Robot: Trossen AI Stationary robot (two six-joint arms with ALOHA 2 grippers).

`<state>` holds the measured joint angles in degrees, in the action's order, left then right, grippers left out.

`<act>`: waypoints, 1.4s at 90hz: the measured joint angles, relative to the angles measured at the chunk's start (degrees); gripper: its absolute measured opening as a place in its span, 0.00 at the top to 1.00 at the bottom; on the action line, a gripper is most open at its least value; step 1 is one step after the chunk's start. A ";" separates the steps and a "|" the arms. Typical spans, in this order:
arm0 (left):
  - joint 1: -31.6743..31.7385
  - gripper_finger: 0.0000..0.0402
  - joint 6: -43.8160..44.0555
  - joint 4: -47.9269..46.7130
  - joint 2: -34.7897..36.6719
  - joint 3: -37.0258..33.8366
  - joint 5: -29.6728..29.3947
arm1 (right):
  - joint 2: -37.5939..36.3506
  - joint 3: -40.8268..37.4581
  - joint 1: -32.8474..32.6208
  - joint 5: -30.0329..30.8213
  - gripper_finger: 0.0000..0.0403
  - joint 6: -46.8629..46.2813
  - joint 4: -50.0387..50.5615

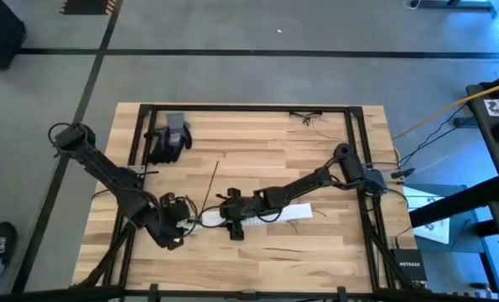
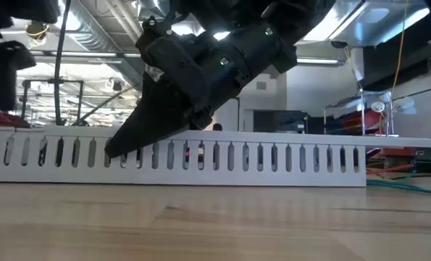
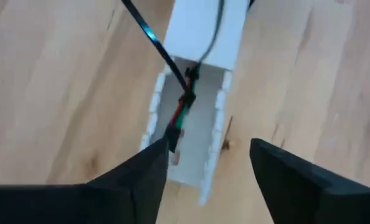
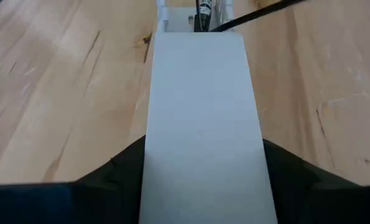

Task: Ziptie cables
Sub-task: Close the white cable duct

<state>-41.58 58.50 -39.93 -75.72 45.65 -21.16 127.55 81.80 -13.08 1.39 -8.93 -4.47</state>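
A long white slotted duct (image 1: pixel 257 214) lies flat on the wooden table, with a plain white cover (image 4: pixel 200 112) over most of it. Two thin dark strands run into the duct's uncovered left end (image 3: pixel 191 143). A red-and-green tip (image 3: pixel 183 106) lies inside the channel. My left gripper (image 3: pixel 206 165) is open over that end, one finger on each side. My right gripper (image 4: pixel 203 171) straddles the covered part, just right of the left gripper. In the low view the right gripper (image 2: pixel 128 145) slants down in front of the duct. My right gripper holds the duct across its width, one finger (image 4: pixel 119 171) against each long side of the covered part (image 4: pixel 153 155). The fingers slant down from the table's right and point along the duct. The duct lies flat on the table. I cannot tell whether my left gripper's finger (image 3: pixel 150 165) touches the red-and-green tip.
A dark grey glove-like thing (image 1: pixel 169 138) lies at the far left of the table. A small tangle of thin wires (image 1: pixel 308 117) sits at the far edge. Black frame rails (image 1: pixel 354 143) run along the table's sides. Bare wood lies near the front edge.
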 joint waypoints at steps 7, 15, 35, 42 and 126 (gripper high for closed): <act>0.53 0.36 -2.08 0.05 -0.34 -0.27 -0.26 | 0.00 0.00 0.00 0.00 0.44 0.07 -0.02; 1.05 0.30 -3.05 0.84 -1.07 -0.68 -0.29 | 0.00 0.00 0.00 -0.02 0.44 0.11 -0.02; 1.25 0.21 -4.75 7.75 -2.36 -4.29 -1.76 | 0.00 0.00 0.00 0.01 0.44 0.22 -0.07; 1.42 0.20 -4.69 7.55 -2.69 -5.06 -2.15 | 0.00 0.00 0.00 0.00 0.44 0.20 -0.07; 0.02 0.58 -13.28 33.91 -5.42 -17.22 -8.60 | 0.09 -0.39 -0.13 -0.53 0.44 -2.85 -4.17</act>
<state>-41.56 45.21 -6.02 -81.14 28.42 -29.76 127.64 81.41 -13.21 0.86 -11.78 -8.64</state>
